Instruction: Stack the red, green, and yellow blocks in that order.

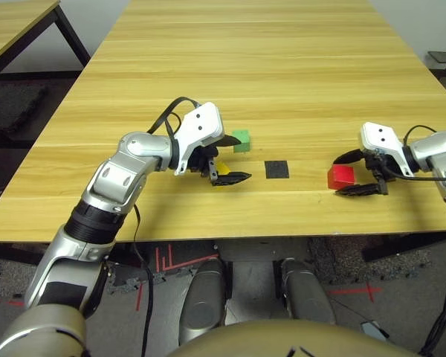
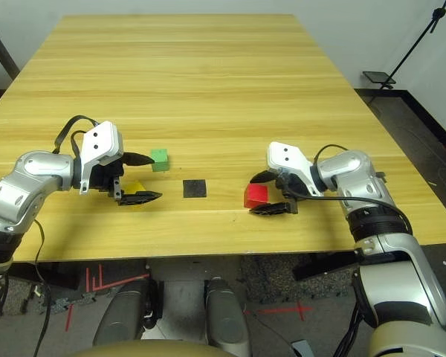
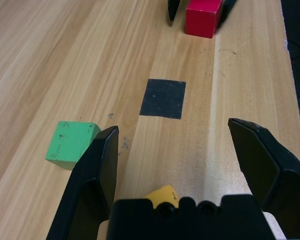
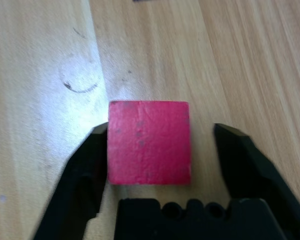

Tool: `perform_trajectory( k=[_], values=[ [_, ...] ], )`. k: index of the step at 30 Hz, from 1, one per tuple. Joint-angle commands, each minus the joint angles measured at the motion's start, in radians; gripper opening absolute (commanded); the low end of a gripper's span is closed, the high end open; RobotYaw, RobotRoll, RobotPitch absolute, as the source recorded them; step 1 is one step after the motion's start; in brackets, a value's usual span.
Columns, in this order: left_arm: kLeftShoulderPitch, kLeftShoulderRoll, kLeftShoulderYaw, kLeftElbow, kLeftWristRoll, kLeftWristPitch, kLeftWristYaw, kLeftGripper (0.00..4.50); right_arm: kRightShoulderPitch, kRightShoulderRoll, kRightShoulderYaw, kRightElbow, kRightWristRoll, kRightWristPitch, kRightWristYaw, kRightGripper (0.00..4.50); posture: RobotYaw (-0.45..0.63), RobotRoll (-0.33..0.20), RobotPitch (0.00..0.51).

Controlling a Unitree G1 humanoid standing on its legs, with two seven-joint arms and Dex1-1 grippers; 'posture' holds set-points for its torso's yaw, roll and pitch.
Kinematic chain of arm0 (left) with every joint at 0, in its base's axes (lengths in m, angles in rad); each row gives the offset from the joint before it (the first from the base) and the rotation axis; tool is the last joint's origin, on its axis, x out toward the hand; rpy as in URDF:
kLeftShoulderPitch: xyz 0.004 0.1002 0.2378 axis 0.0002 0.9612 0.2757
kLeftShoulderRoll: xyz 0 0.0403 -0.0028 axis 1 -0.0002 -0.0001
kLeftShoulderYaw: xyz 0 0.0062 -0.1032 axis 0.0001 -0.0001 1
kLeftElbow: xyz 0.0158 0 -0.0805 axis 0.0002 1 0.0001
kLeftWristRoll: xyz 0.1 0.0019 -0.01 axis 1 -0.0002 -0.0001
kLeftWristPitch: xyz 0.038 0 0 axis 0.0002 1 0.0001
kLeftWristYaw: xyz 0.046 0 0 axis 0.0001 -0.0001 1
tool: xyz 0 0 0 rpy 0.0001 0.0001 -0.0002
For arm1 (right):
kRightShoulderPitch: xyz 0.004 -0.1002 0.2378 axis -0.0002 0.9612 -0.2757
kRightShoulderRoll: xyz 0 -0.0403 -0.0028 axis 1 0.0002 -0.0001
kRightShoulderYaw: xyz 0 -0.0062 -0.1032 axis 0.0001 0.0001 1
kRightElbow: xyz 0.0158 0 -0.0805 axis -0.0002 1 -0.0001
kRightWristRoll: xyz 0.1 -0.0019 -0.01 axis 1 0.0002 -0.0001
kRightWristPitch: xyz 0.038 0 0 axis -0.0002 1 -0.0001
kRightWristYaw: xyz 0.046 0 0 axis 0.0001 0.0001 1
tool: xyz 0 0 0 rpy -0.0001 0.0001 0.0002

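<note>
The right gripper (image 4: 162, 127) is spread around the red block (image 4: 149, 142). The left gripper (image 3: 173, 125), also spread, partly hides the yellow block (image 1: 221, 168); its wrist view also shows the green block (image 3: 73, 142).

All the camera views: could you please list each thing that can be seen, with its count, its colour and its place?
Red block: one, bright red, on the table, between the right gripper's fingers.
Green block: one, pale green, on the table, beyond the left gripper.
Yellow block: one, yellow, at the left gripper, partly hidden by it.
Square patch: one, black, flat on the table between the two grippers.
Table: one, light wood, under all of these.
Second table: one, light wood top, beyond the left edge of the first.
Floor marks: several, red, on the floor near the robot.
Left gripper: one, black, open.
Right gripper: one, black, open around the red block.
Arms: two, silver and black, one at each side.
</note>
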Motion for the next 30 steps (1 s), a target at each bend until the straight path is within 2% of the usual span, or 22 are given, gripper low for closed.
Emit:
perform_trajectory(
  k=[1, 2, 3, 7, 10, 20, 30],
  values=[
    [0.017, 0.014, 0.016, -0.035, -0.003, 0.03, 0.014, 4.5, -0.018, 0.011, 0.016, -0.025, -0.022, 0.019, -0.014, 2.53, 0.27, -0.168, 0.073],
    [0.02, 0.016, 0.019, -0.04, -0.003, 0.035, 0.017, 4.5, -0.021, 0.016, 0.015, -0.045, -0.02, 0.04, -0.015, 2.16, 0.27, -0.168, 0.073],
    [0.022, 0.018, 0.021, -0.044, -0.004, 0.038, 0.019, 4.5, -0.022, 0.019, 0.015, -0.06, -0.018, 0.056, -0.015, 2.04, 0.27, -0.168, 0.073],
    [0.028, 0.018, 0.033, -0.059, -0.007, 0.061, 0.037, 4.5, -0.06, 0.09, 0.033, -0.178, 0.015, 0.157, 0.013, 2.05, 0.29, -0.169, 0.074],
    [0.027, 0.018, 0.039, -0.064, -0.009, 0.069, 0.049, 4.5, -0.098, 0.159, 0.058, -0.188, 0.008, 0.18, 0.009, 2.05, 0.32, -0.174, 0.068],
    [0.04, 0.009, 0.062, -0.116, -0.016, 0.122, 0.118, 4.5, -0.245, 0.313, 0.121, 0.032, -0.046, 0.1, -0.03, 2.05, 0.4, -0.181, 0.068],
    [0.102, 0.021, 0.105, -0.193, -0.036, 0.179, 0.181, 4.5, -0.299, 0.361, 0.131, 0.159, -0.081, 0.036, -0.008, 2.05, 0.48, -0.188, 0.081]
  ],
)
